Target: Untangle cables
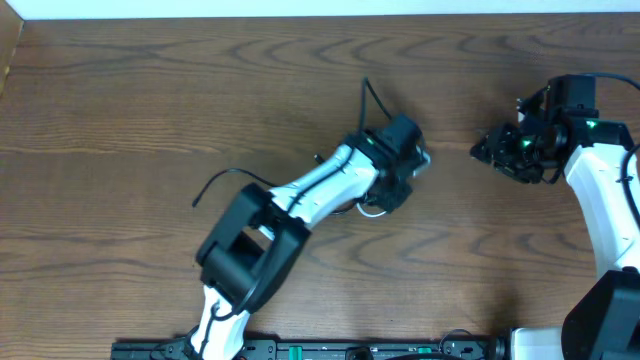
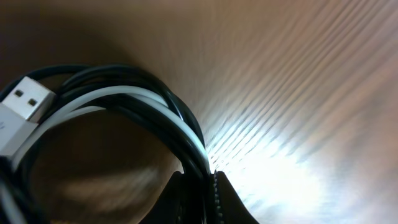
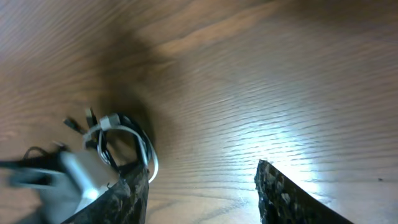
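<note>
Black and white cables (image 2: 163,107) are pinched in your left tool (image 2: 208,180); lift slowly and bring your spread right tool (image 3: 200,168) onto one strand only.

a brown worktop (image 1: 120,90) with dark, wavy wood grain filled the overhead view. a white strip (image 1: 300,7) ran along its far edge, and a paler wooden border (image 1: 10,55) slanted down at the far left corner. a black rail (image 1: 330,350) lay along the near edge. in the left wrist view the grain was blurred and streaked by a bright patch of glare (image 2: 267,165); the right wrist view showed similar glare on the wood.
</note>
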Available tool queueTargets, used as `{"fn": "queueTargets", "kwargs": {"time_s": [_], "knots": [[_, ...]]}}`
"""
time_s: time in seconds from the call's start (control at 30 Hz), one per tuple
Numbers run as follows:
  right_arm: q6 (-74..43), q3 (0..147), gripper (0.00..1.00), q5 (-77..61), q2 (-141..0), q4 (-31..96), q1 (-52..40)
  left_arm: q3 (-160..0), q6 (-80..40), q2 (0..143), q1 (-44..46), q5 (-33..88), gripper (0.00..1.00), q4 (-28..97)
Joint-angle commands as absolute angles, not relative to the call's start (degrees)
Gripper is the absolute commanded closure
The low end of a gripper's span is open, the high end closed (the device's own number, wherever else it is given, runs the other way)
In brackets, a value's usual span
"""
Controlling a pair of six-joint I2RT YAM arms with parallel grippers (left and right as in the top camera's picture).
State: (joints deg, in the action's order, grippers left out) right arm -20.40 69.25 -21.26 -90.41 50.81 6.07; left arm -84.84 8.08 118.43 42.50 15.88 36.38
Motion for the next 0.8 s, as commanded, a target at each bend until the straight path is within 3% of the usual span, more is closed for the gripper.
{"fn": "queueTargets", "kwargs": {"time_s": [0.0, 0.13, 0.33, 0.77], "knots": [[-15.46, 69.21, 0.48, -28.1, -90.35, 49.34, 4.34, -90.02, -1.69, 111.07, 36.4, 32.93, 0.93, 35.66], [-14.68, 69.21, 0.43, -37.89, -90.35, 46.35, 4.23, -90.04, -11.73, 109.47, 30.06, 47.27, 0.92, 32.88], [-16.32, 69.21, 0.44, -50.78, -90.35, 39.53, 3.27, -90.02, -19.81, 109.54, 23.03, 63.66, 0.93, 28.1], [-16.67, 69.21, 0.43, -52.9, -90.32, 25.32, -6.44, -90.02, -50.81, 109.54, 21.5, 68.73, 0.93, 10.11]]}}
